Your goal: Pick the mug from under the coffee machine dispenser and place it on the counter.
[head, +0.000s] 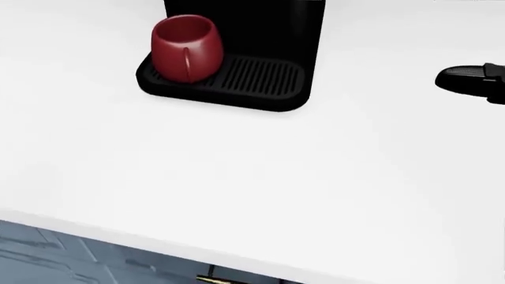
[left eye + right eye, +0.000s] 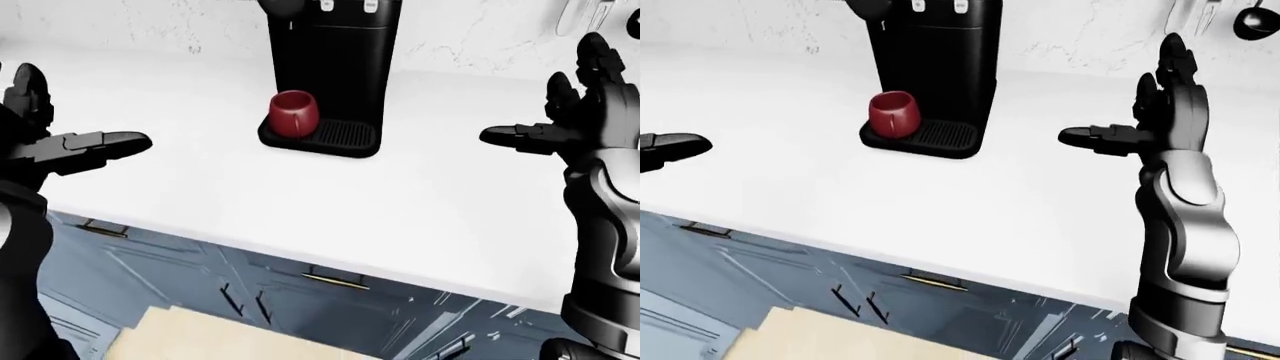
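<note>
White stone-look counter (image 2: 420, 202) fills most of each view, its near edge running above dark blue cabinet fronts (image 2: 330, 307) with slim brass handles. Against the pale marbled wall (image 2: 130, 22) at the top of the eye views stands the tall black coffee machine (image 2: 333, 67), the landmark here, with a ribbed black drip tray (image 1: 253, 80) at its foot.

Both glossy black robot arms are raised over the counter, well apart from the machine. The left hand (image 2: 55, 131) hangs far to the machine's left in the left-eye view, fingers spread wide, one long finger stretched toward the machine, holding nothing. The right hand (image 2: 1155, 112) stands far to the machine's right, palm upright, fingers splayed open with one pointing toward the machine, also empty; only that fingertip shows at the head view's right edge.

Smallest is the round dark-red ceramic mug (image 1: 185, 48). It sits upright on the left end of the drip tray, beneath the machine's overhanging top, its thin handle turned toward the camera.
</note>
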`<state>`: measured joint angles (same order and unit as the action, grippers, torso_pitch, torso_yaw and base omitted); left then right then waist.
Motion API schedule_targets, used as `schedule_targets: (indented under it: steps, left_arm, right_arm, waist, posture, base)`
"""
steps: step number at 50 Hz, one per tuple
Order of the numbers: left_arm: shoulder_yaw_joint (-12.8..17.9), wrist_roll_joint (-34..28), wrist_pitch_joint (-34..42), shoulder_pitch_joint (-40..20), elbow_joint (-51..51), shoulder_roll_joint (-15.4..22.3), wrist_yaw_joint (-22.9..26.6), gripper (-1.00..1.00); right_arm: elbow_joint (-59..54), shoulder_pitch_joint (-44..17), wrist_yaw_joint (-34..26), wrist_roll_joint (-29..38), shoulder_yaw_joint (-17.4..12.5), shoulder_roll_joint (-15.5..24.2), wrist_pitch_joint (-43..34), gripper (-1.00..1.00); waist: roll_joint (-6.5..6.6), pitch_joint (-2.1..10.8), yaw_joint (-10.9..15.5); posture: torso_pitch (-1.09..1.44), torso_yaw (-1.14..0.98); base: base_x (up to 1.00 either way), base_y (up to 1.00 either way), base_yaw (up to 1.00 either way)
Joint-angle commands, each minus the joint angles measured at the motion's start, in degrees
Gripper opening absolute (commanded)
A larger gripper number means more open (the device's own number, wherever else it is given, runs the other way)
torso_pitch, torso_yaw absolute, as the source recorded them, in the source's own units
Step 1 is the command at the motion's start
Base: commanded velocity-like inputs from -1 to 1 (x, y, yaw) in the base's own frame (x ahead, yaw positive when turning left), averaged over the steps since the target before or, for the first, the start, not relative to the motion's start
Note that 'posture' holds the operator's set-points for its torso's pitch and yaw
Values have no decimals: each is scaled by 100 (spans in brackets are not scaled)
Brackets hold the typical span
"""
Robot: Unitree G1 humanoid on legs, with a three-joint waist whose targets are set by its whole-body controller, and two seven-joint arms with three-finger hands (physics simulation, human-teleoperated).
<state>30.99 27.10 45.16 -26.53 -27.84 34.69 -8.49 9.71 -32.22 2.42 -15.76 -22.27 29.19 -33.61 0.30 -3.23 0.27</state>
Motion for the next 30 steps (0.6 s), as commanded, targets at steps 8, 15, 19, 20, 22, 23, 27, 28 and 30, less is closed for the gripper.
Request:
schedule_targets:
  steps: [8, 15, 19, 20, 22, 23, 27, 28, 30]
  left_arm:
    - [-173, 836, 661, -351, -196, 15, -671, 100]
    - [-702, 402, 875, -756, 257, -78, -600, 100]
    - [-737, 225, 1000, -876, 358, -208, -562, 100]
    - [-781, 173, 1003, -858, 383, -269, -552, 100]
    - [-859, 83, 1005, -943, 472, -373, -540, 100]
    - [-875, 56, 1011, -978, 497, -396, -530, 100]
    - [-1096, -158, 927, -1167, 755, -544, -451, 100]
    - [-1169, -219, 894, -1216, 843, -591, -417, 100]
    - [-1253, -335, 815, -1340, 1040, -644, -343, 100]
  right_arm:
    - [231, -110, 88, -134, -45, 179, -135, 100]
    - [289, -118, 45, -160, -80, 208, -226, 100]
    - [275, -110, 17, -149, -70, 211, -218, 100]
    - [276, -117, 16, -147, -75, 219, -226, 100]
    - [264, -117, 5, -127, -69, 228, -212, 100]
    - [261, -117, 0, -121, -66, 225, -207, 100]
    - [302, -108, -30, -115, -68, 214, -232, 100]
    - [292, -105, -39, -107, -66, 214, -222, 100]
    - [298, -82, -61, -101, -65, 205, -205, 100]
  waist:
    - [9, 143, 5]
    - [29, 181, 19]
    - [32, 203, 4]
    - [30, 205, -1]
    - [24, 211, -9]
    - [21, 216, -10]
    - [-3, 243, -5]
    - [-11, 249, -4]
    - [-25, 257, -3]
  posture:
    - [0, 0]
    - [0, 0]
    - [0, 0]
    - [0, 0]
    - [0, 0]
    - [0, 0]
    - [0, 0]
    - [0, 0]
    - [0, 0]
  base:
    - [0, 0, 0]
    - [0, 0, 0]
    - [0, 0, 0]
    - [0, 0, 0]
    - [0, 0, 0]
    - [0, 0, 0]
    - [0, 0, 0]
    - [0, 0, 0]
    - [0, 0, 0]
